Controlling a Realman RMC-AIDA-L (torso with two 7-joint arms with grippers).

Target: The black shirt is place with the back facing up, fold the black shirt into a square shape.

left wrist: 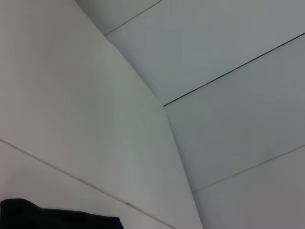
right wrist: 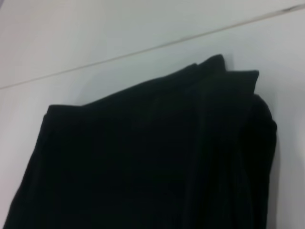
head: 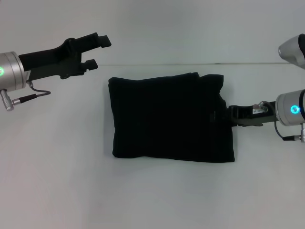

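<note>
Our right gripper [head: 228, 116] sits at the black shirt's [head: 169, 117] right edge, its jaws still open, while the left gripper [head: 99, 51] hangs spread beyond the upper-left corner; we judge the square nearly done, with that edge still to be gripped.

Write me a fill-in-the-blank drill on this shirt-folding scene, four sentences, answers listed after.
1. The black shirt lies folded into a roughly ____ shape on the white table.
2. The left gripper hovers with its jaws ____.
3. The gripper at the shirt's edge is the ____ gripper.
4. The colour of the shirt is ____.

Answers: rectangular; open; right; black
</note>
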